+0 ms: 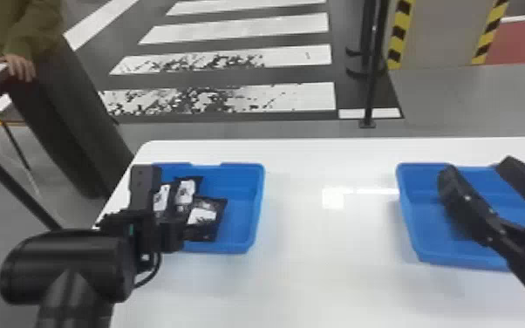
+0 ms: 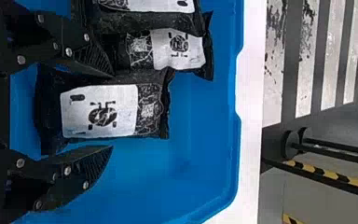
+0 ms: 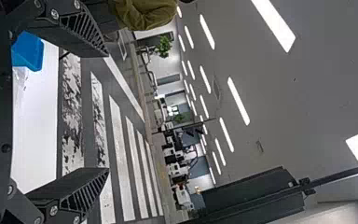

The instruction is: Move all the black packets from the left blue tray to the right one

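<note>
Grey floor [image 1: 471, 100] fills the back of the scene in the head view, with a crosswalk of white bars [image 1: 235, 28], scuffed on the nearer ones, across the upper middle of the frame. At upper right a thin black pole [image 1: 373, 87] stands before yellow-and-black striped edging [image 1: 399, 35]. Below these spreads the white surface [image 1: 327, 270], shiny enough to show a pale reflection between the two trays. The right blue tray [image 1: 410, 222] sits at the right of the frame, well apart from the left blue tray [image 1: 258, 209], which is left of centre.

The right gripper [image 1: 477, 167] is over the right tray, its black fingers spread wide apart. The left gripper [image 1: 159, 213] is at the left tray, and the left wrist view shows its fingers apart too, on either side of a packet, with a strip of blue showing between the packet and one finger.

Three black packets [image 1: 206, 216] with white labels can be seen in the left tray, lying close together; the rightmost, nearer one is the packet [image 2: 107, 109] between the left gripper's fingers. Black drawings mark the labels [image 2: 105, 114].
</note>
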`<move>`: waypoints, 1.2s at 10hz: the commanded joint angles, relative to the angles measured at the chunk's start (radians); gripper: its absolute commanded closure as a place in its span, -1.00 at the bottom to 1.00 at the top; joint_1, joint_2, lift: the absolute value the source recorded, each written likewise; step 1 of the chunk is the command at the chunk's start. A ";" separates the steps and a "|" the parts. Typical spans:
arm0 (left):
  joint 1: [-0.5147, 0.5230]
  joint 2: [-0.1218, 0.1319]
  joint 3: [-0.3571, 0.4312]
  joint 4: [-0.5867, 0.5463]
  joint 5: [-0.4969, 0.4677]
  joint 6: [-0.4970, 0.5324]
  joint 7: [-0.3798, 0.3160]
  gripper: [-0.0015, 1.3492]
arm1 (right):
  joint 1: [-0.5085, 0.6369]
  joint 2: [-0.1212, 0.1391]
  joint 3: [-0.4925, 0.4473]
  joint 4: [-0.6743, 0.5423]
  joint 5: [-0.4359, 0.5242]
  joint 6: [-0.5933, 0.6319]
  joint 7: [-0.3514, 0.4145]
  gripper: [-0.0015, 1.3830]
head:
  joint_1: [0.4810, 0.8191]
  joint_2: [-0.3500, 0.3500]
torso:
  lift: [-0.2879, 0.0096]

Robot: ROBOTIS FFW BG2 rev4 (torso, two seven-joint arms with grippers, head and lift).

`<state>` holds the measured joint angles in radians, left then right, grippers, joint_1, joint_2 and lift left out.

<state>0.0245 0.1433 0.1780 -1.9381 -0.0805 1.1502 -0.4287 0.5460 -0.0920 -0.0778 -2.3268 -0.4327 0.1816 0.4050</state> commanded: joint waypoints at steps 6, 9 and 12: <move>0.025 -0.004 0.015 -0.002 -0.053 -0.068 -0.018 0.80 | 0.001 0.000 0.000 0.011 -0.024 0.000 0.000 -0.78 | 0.27 0.58 | -0.01; 0.069 0.001 0.019 -0.159 -0.015 -0.122 -0.025 0.80 | 0.001 0.000 0.002 0.009 -0.024 0.000 0.000 -0.78 | 0.27 0.56 | -0.01; 0.145 0.015 -0.032 -0.309 0.150 -0.195 -0.047 0.80 | -0.055 0.000 0.014 0.053 -0.052 0.039 0.043 -0.78 | 0.27 0.47 | -0.01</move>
<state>0.1585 0.1553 0.1625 -2.2246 0.0397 0.9661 -0.4747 0.5084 -0.0919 -0.0661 -2.2909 -0.4761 0.2164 0.4466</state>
